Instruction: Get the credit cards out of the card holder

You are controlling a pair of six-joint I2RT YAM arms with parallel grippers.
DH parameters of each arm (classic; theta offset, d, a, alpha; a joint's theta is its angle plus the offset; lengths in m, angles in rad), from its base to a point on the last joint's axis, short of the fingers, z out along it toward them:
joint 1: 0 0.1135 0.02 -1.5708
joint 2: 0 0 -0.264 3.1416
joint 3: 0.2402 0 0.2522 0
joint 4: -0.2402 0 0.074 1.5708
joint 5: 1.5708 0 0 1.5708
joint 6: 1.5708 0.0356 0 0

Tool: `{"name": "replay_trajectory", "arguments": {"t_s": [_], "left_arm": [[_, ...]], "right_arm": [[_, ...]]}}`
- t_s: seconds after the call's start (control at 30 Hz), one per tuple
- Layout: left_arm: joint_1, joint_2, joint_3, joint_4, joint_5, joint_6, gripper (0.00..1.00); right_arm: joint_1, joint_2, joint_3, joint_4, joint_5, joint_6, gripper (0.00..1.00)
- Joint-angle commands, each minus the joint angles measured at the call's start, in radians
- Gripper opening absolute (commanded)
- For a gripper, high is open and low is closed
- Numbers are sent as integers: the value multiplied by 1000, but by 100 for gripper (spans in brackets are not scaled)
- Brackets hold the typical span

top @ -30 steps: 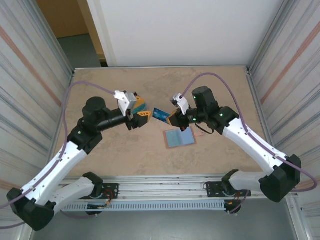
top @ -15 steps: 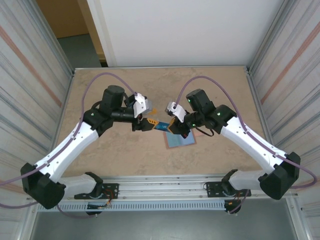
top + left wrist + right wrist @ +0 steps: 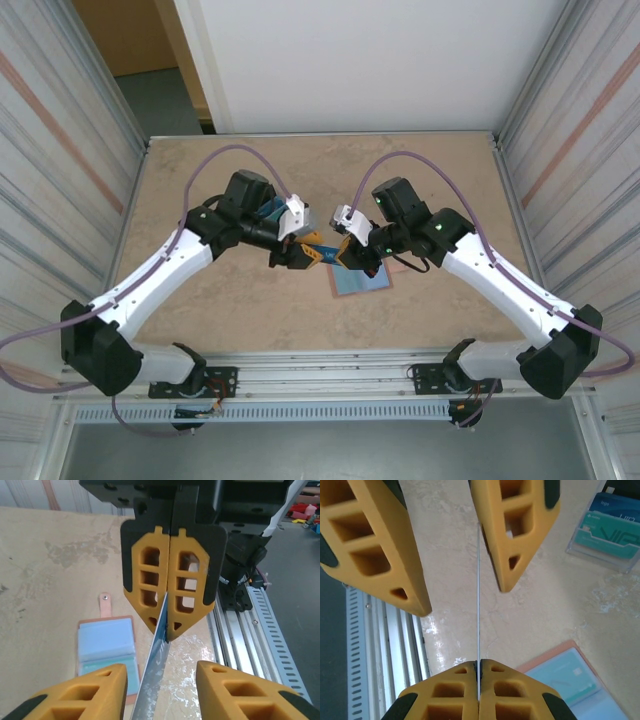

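My right gripper [image 3: 343,252] is shut on one end of a thin blue credit card [image 3: 322,252] and holds it edge-up above the table. In the right wrist view the card [image 3: 478,595] rises from my right gripper's closed fingertips [image 3: 479,662]. My left gripper [image 3: 303,252] faces it, and its open fingers [image 3: 75,695] straddle the card's free end [image 3: 155,680] with a gap on both sides. The card holder [image 3: 360,282] lies open on the table below; it is salmon-pink with blue-grey pockets [image 3: 107,650] and a snap tab [image 3: 105,600].
A pile of teal and blue cards [image 3: 610,530] lies on the table beyond the left gripper, partly behind the left arm [image 3: 270,210]. The metal rail [image 3: 250,635] runs along the table's near edge. Corrugated walls close in both sides.
My left arm has swung right, up to the card, and its jaws have narrowed around the free end. The right gripper shifted slightly toward the table's near edge early on and has kept its hold.
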Motion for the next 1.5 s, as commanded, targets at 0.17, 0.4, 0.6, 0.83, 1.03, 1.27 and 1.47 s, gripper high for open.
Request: {"name": "replay_trajectory", "arguments": {"t_s": [0.17,0.4,0.6,0.83,1.03,1.27,1.47], "left_arm": [[-21,43,68,-66,11,55,14],[-17,36,54,-44,-58,43,0],[68,-24,-42,98,-88,-36,0],[205,-61,-211,420,-281,-194,0],[301,-5,-271,600,-374,-262,0],[355,128,-271,697,-417,-260,0],[371,232,-253,762,-461,-284,0]], "right_arm": [[11,15,39,-18,-19,-32,0],[3,-7,11,6,13,-8,24],[-43,-79,-58,84,34,56,63],[-132,-177,-162,234,86,212,99],[-159,-220,-206,308,147,322,99],[-161,-237,-235,362,227,405,98],[-161,-247,-249,376,254,429,99]]}}
